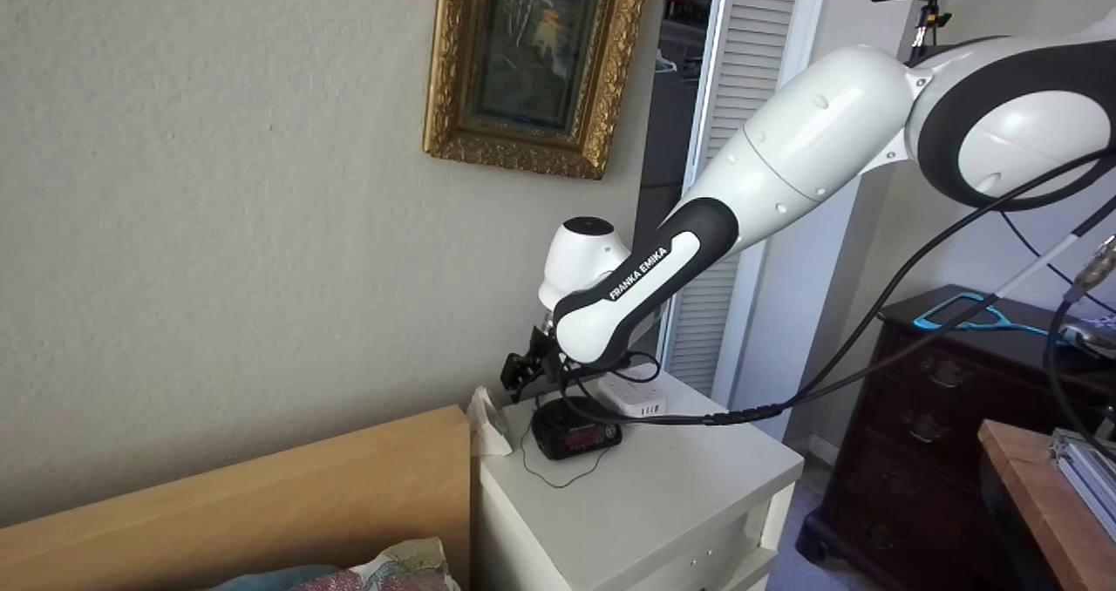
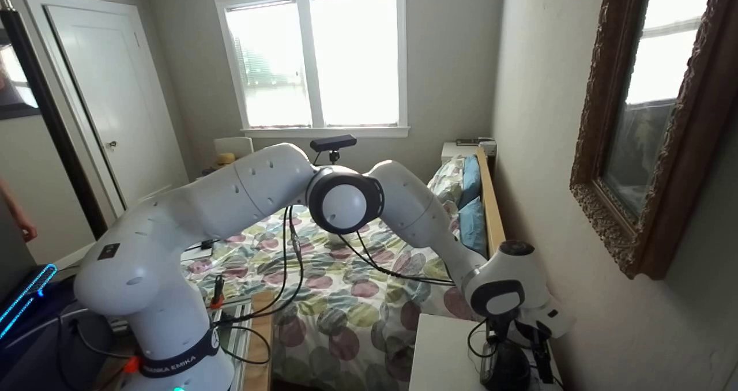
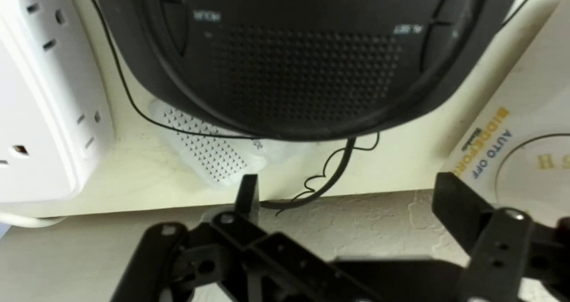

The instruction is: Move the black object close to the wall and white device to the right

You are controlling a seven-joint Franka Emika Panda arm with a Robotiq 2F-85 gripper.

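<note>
The black object (image 1: 575, 434), a rounded clock radio with red digits, sits on the white nightstand. It fills the top of the wrist view (image 3: 307, 70) and is partly hidden by the arm in an exterior view (image 2: 507, 368). The white device (image 1: 635, 395), a block with outlets, stands beside it and shows at the left of the wrist view (image 3: 44, 115). The beige-grey wall (image 1: 261, 225) runs behind the nightstand. My gripper (image 3: 345, 186) is open and empty. Its fingers point down near the wall, on the wall side of the black object, apart from it.
The nightstand (image 1: 663, 495) adjoins the wooden headboard (image 1: 349, 486). A white printed package (image 3: 534, 115) stands by the headboard. A clear plastic bag (image 3: 209, 146) and cords (image 3: 325, 186) lie behind the clock radio. A gold-framed picture (image 1: 532, 155) hangs above.
</note>
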